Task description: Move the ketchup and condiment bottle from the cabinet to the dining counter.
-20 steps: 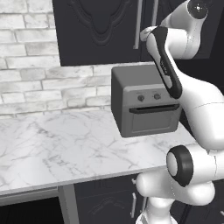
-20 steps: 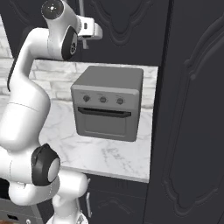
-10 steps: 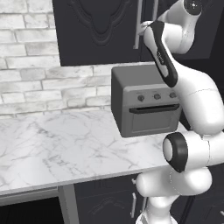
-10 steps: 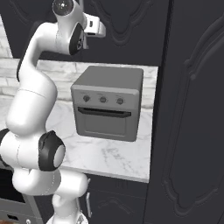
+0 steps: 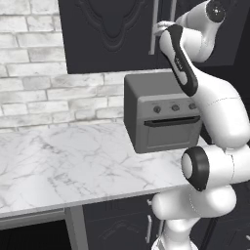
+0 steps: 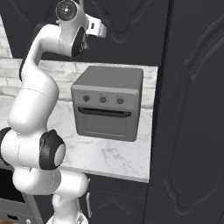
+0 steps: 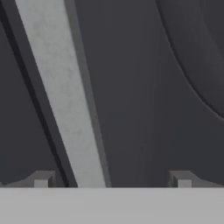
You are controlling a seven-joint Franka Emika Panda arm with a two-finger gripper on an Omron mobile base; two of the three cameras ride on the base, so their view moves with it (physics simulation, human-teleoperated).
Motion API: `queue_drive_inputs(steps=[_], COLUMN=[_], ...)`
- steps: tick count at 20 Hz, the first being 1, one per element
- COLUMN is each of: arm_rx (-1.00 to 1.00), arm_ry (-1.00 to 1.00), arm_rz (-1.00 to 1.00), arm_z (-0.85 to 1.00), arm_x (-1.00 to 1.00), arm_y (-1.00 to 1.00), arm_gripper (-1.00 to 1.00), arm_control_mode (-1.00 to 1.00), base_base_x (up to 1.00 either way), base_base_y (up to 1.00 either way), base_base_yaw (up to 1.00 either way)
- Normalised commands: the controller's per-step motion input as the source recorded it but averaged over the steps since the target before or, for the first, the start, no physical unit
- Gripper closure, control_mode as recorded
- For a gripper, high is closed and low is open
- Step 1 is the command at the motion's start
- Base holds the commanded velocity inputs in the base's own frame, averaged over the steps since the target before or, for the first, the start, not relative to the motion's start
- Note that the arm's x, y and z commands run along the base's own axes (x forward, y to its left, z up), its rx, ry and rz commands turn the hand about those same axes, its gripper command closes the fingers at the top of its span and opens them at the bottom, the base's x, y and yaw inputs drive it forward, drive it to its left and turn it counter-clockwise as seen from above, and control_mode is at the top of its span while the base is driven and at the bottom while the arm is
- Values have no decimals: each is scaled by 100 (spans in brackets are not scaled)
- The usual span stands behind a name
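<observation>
The dark charcoal cabinet (image 5: 107, 34) (image 6: 127, 26) hangs above the counter with its doors shut. The ketchup and the condiment bottle are hidden, and the dining counter is out of view. My gripper (image 5: 157, 30) (image 6: 104, 31) is raised right up to the cabinet's long silver bar handle (image 5: 152, 24). In the hand view the handle (image 7: 61, 96) runs slantwise close in front of the door panel. It lies between my fingertips (image 7: 41, 179), nearer the left one. The gripper (image 7: 112, 181) is open and holds nothing.
A grey toaster oven (image 5: 163, 114) (image 6: 107, 103) stands on the marble counter (image 5: 63, 166) against the brick wall, just below my raised arm. Tall dark pantry cupboards (image 6: 192, 109) close off the right side.
The hand has moved up and a little left, closer to the cabinet handle. The jaws stay open.
</observation>
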Motion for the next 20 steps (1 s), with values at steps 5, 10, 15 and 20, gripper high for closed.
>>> queue_drive_inputs(steps=[5,10,15,20], arm_rx=[6,5,4,3], arm_ry=[-2,0,0,4], arm_rz=[0,0,0,0], arm_z=[-8,-4,-2,0], arm_x=[43,38,24,-24], arm_y=[6,0,0,-20], arm_gripper=[100,100,100,100], arm_control_mode=[-100,-100,-100,-100], base_base_x=[0,0,0,0], base_base_y=[0,0,0,0], base_base_yaw=[0,0,0,0])
